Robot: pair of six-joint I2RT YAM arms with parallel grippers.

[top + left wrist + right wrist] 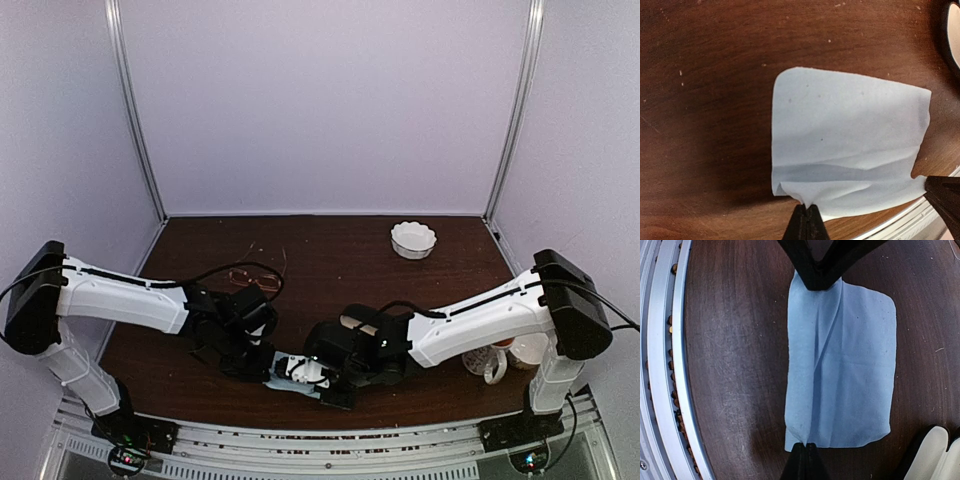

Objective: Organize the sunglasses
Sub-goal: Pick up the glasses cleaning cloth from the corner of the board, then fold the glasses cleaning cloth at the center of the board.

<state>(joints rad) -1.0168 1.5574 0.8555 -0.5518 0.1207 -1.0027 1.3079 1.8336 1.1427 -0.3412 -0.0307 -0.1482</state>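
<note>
A reddish-copper wire pair of sunglasses (251, 278) lies on the brown table behind the left arm, apart from both grippers. Both arms meet near the front edge over a light-blue cloth (284, 373). In the left wrist view, my left gripper (807, 209) is shut, pinching the cloth (850, 145) at its near corner. My right gripper (805, 447) is shut on the opposite edge of the same cloth (850, 365). The cloth hangs stretched between the two, with a fold running along it.
A black glasses case with cream lining (936, 454) lies beside the cloth, under the right arm (470, 325). A white fluted bowl (413, 240) sits at the back right and a mug (489, 362) at the right. The metal rail (665, 365) of the table's front edge runs close by.
</note>
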